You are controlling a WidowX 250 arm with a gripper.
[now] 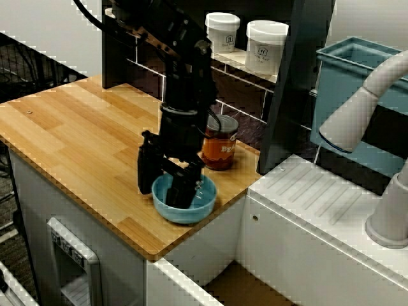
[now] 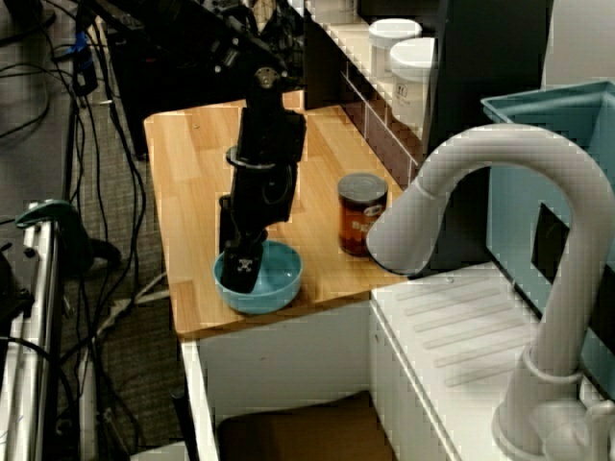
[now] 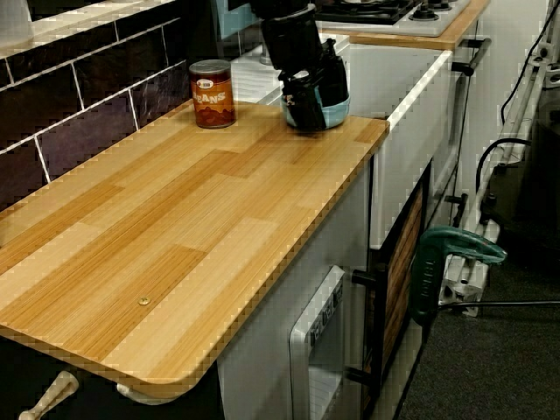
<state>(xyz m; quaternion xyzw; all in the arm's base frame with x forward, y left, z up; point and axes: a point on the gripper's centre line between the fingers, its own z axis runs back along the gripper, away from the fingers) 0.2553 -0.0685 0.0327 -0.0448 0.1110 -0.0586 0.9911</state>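
Side view | end effector (image 1: 164,193) astride blue bowl (image 1: 199,210) rim, cannot tell if clamped | can (image 1: 220,150) partly hidden

1. One counter (image 1: 76,134): light wooden planks, rounded front corners, set against a dark tiled wall (image 3: 79,105).
2. One blue bowl (image 1: 197,211): upright, close to the counter's front edge.
3. One orange-labelled can (image 1: 220,145): upright, near the bowl, not touching it.

You see a small, round, light blue bowl (image 1: 193,212) (image 2: 280,279) (image 3: 338,108). It stands upright with its open side up. Its rim sits between the jaws: one jaw reaches down inside it, the other hangs just outside its wall.
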